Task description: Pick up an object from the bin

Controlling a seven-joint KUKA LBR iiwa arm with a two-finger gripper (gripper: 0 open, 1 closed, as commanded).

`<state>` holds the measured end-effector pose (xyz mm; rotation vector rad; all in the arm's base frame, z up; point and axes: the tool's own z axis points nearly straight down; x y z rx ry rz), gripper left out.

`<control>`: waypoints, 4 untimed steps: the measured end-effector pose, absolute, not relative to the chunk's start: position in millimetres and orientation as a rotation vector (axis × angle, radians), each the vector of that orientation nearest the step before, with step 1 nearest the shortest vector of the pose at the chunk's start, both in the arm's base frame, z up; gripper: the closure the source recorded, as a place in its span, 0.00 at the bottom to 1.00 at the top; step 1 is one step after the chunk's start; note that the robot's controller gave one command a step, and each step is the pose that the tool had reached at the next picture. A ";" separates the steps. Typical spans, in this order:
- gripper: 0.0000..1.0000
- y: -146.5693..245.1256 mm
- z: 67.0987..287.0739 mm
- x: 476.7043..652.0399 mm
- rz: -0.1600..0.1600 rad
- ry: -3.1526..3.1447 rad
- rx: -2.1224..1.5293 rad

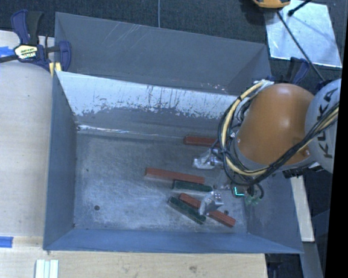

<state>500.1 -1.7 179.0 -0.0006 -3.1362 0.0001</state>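
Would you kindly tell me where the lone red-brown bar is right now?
The lone red-brown bar lies on the bin floor by the back wall, right of centre, beside the arm's orange cover and behind the heap of red and green bars.

Camera overhead, tilted, facing bin (61,174)

- The orange cover (278,126) on the wrist hides the bin's (63,156) wall and floor at three o'clock.
- The arm is cut off by the edge at three o'clock.
- A red-brown bar (198,141) at two o'clock loses its right end behind the cables (227,134).
- In the heap of bars (201,211) at five o'clock, a red-brown piece lies partly hidden by the gripper finger.
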 end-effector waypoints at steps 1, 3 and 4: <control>0.00 -1.7 182.7 502.0 0.000 -3.144 -0.001; 1.00 -30.5 79.0 542.3 0.002 -3.174 -0.099; 1.00 -29.8 256.2 558.4 0.000 -3.151 -0.089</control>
